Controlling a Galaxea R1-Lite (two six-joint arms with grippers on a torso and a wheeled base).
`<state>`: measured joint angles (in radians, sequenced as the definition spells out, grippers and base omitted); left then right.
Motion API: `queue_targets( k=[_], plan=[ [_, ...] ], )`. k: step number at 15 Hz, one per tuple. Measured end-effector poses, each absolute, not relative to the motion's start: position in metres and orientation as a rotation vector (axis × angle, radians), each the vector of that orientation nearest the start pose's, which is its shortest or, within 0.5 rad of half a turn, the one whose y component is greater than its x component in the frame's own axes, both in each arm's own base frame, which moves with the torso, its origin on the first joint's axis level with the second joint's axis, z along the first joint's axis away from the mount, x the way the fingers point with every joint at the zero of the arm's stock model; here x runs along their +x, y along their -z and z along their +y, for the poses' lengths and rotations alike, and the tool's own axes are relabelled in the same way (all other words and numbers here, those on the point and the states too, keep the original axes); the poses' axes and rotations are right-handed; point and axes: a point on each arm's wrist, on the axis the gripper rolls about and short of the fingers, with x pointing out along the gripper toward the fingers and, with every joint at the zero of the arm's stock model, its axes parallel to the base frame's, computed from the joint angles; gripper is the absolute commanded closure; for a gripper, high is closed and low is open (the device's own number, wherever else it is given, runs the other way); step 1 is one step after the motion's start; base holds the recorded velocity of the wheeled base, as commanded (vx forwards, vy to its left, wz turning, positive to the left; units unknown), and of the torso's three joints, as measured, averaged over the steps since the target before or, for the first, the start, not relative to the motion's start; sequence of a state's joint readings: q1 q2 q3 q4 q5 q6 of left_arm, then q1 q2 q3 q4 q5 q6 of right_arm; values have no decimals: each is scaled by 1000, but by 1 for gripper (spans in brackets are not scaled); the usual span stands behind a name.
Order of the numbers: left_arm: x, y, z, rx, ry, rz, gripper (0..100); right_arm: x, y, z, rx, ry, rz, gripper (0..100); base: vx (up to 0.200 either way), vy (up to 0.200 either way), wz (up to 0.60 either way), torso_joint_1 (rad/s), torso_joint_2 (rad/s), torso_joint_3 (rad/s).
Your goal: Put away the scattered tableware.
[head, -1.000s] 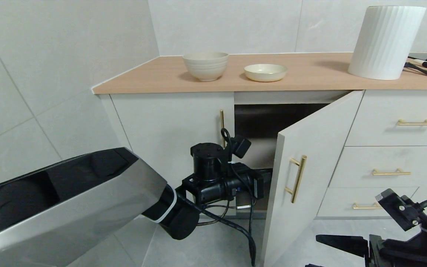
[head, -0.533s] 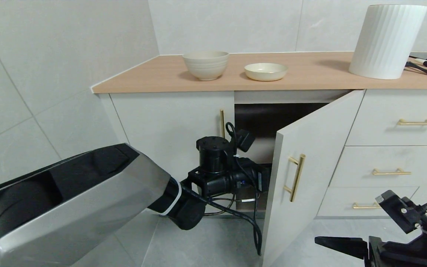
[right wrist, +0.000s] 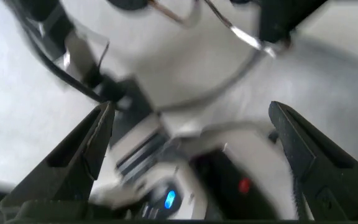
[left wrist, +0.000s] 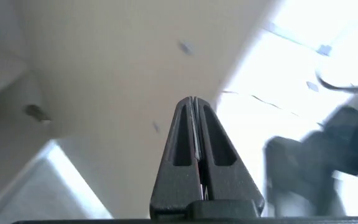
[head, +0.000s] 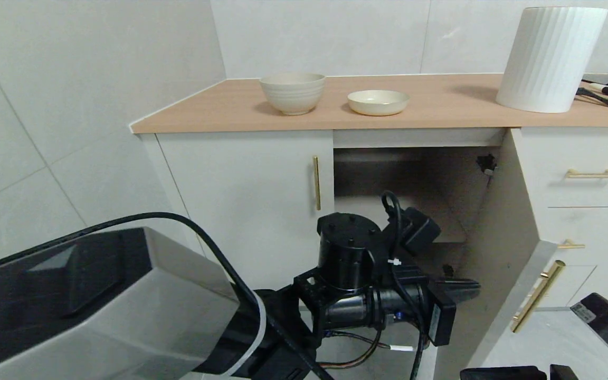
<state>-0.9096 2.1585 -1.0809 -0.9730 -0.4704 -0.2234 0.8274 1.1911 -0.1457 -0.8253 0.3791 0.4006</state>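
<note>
On counter (head: 441, 108), bowl (head: 293, 93) and dish (head: 378, 102) upright, mouths up; left gripper (left wrist: 192, 102) closed, right gripper (right wrist: 191, 109) spread

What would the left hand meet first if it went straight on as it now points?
Probably the inner face of the open cabinet door: the shut left hand points at that pale panel, though depth is unclear.

A white ribbed canister (head: 549, 58) stands on the countertop (head: 441, 113) near dark-handled tools (head: 602, 98).
</note>
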Motion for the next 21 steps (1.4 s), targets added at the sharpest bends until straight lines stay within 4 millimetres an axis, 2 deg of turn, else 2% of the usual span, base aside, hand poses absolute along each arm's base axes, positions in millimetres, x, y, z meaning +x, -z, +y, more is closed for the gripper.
queue_targets(
  k=[5, 9, 12, 14, 16, 18, 19, 21],
  plan=[
    [282, -115, -250, -191, 1118, 196, 100, 89, -157, 107, 314, -1142, 394, 0, 0, 0, 0, 0, 0, 0],
    [285, -129, -175, -206, 939, 162, 100, 97, -165, 113, 319, -1131, 374, 0, 0, 0, 0, 0, 0, 0],
    [270, -152, -125, -213, 817, 142, 100, 114, -175, 124, 307, -1107, 343, 0, 0, 0, 0, 0, 0, 0],
    [254, -166, -101, -219, 755, 180, 100, 141, -184, 137, 270, -1025, 288, 0, 0, 0, 0, 0, 0, 0],
    [235, -180, -79, -231, 682, 285, 100, 178, -193, 154, 232, -843, 209, 0, 0, 0, 0, 0, 0, 0],
    [219, -205, -59, -245, 615, 327, 100, 206, -202, 167, 210, -730, 162, 0, 0, 0, 0, 0, 0, 0],
    [210, -220, -52, -247, 596, 315, 100, 215, -202, 171, 194, -705, 188, 0, 0, 0, 0, 0, 0, 0],
    [196, -236, -46, -248, 581, 294, 100, 226, -202, 173, 119, -660, 324, 0, 0, 0, 0, 0, 0, 0]
  ],
)
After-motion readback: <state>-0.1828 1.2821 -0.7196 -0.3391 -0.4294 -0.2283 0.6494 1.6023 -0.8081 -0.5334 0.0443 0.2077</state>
